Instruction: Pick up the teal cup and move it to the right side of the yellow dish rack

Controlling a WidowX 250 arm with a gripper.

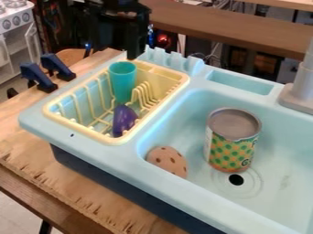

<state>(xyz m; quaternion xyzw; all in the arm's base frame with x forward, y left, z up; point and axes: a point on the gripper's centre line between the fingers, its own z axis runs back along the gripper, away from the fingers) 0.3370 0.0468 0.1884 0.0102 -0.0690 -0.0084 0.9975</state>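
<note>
Just below end effector (132, 54): cup (123, 83).

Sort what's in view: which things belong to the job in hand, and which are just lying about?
In the job, judging by nearness:
teal cup, nearest the end effector
yellow rack, holding the cup

Just lying about:
purple toy, same rack
spotted cookie, in the sink
can, upright there
blue clamps
</note>
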